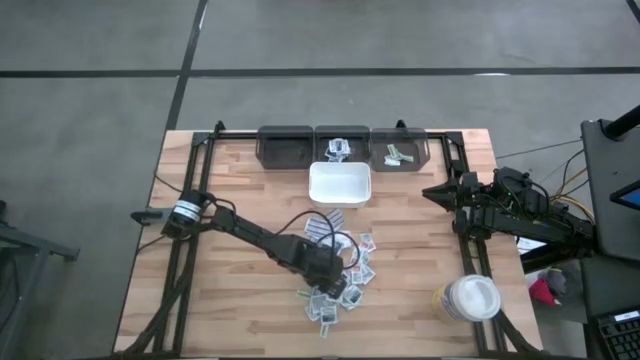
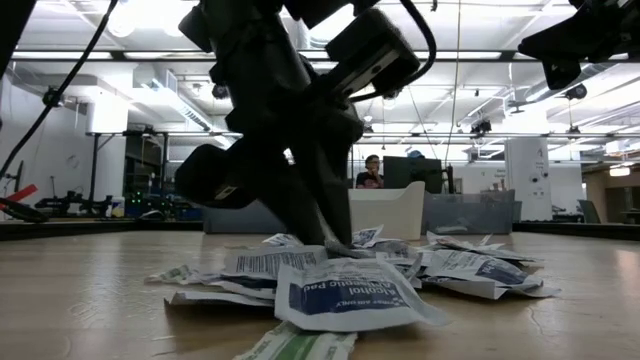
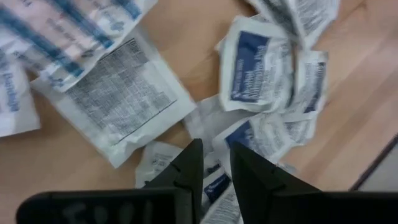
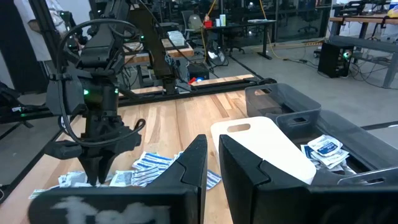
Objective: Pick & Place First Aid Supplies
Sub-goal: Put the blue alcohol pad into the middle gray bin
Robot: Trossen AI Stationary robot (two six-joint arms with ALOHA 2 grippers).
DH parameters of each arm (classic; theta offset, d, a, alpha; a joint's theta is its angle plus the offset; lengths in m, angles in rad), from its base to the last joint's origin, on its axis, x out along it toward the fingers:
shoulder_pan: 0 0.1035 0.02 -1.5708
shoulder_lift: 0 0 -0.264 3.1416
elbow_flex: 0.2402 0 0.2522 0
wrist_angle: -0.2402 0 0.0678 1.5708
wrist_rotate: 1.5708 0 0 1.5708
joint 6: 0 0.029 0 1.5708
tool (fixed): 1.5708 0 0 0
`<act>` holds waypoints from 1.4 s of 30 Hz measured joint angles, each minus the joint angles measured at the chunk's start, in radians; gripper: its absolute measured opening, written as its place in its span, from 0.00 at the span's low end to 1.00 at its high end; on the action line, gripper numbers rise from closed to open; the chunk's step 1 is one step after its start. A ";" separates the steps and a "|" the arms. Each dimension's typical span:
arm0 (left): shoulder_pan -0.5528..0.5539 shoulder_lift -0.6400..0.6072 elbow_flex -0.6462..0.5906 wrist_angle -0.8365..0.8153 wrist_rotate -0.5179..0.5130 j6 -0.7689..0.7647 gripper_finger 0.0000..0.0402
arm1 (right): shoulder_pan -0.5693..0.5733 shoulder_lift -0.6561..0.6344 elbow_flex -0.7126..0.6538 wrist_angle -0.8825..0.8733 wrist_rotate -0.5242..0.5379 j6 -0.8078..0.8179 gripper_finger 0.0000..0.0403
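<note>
First aid supplies (image 1: pixel 335 270) lie heaped toward the bench's near edge, well over a dozen packets, too overlapped for me to count. I've got my left gripper (image 3: pixel 214 163) tips-down in the heap, jaws narrow, nothing visibly held. Right gripper (image 4: pixel 211 155) waits narrow by the right edge. Three bins (image 1: pixel 285 145) line the far edge.

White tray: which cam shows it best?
High view. The white tray shows whole from above, in front of the dark bins, clear of the packet pile. The right wrist view shows it tilted and partly cut by the fingers. The low view shows only one wall behind the left arm. The left wrist view misses it.
</note>
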 joint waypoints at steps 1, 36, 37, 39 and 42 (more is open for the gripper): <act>0.000 0.000 0.000 0.009 0.000 0.002 0.18 | 0.000 0.000 0.000 0.000 0.000 0.000 0.09; 0.015 0.000 -0.015 0.070 0.009 0.038 0.18 | 0.000 0.000 0.000 0.000 0.000 0.000 0.10; 0.015 0.000 -0.015 0.070 0.011 0.042 0.18 | 0.000 0.000 0.000 0.000 0.000 0.000 0.10; 0.015 0.000 -0.015 0.066 0.011 0.052 0.18 | 0.000 0.000 0.000 0.000 0.000 0.000 0.09; 0.017 0.000 -0.015 0.061 0.012 0.059 0.18 | 0.000 0.000 0.000 0.000 0.000 0.000 0.10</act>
